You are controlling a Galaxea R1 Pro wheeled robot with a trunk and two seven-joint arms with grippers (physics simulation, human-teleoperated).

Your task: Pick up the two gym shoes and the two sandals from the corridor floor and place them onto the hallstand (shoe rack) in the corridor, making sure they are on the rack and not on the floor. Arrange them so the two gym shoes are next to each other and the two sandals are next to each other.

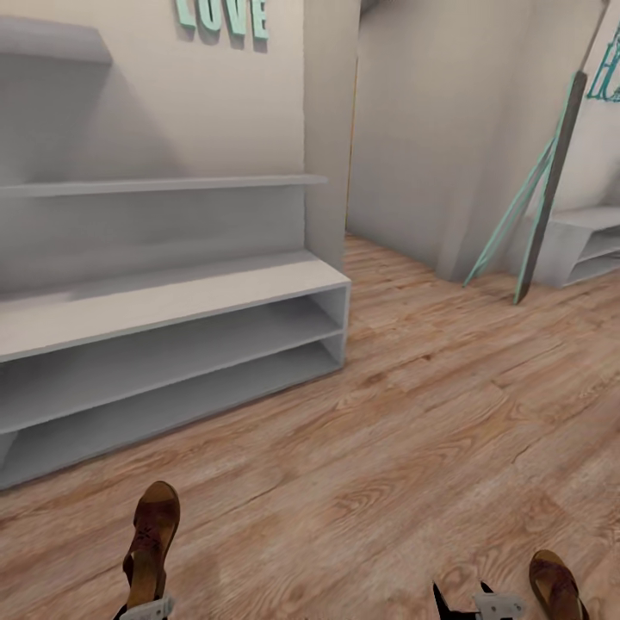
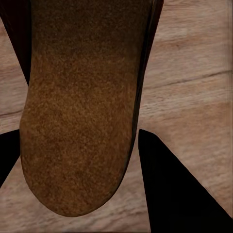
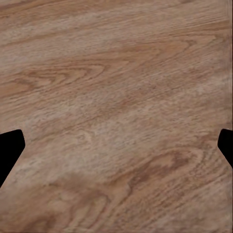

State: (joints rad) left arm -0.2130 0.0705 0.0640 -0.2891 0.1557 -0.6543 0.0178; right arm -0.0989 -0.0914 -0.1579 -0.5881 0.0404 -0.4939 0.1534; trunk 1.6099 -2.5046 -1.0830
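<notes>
Brown sandal (image 1: 151, 542) is riding clamped in the left gripper (image 2: 80, 145), seemingly lifted | right gripper (image 3: 116, 141) is hanging spread over bare floor (image 1: 430, 413), second sandal (image 1: 555, 585) lying beside it | rack (image 1: 164, 297) is standing without shoes, nothing placed | leaning poles (image 1: 538, 207) are standing well clear

"LOVE" letters (image 1: 221, 17) on wall (image 1: 155, 95)

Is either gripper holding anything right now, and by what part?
The left gripper is shut on a sandal, fingers clamping its sides near one end. The right gripper is open over bare floor.
</notes>
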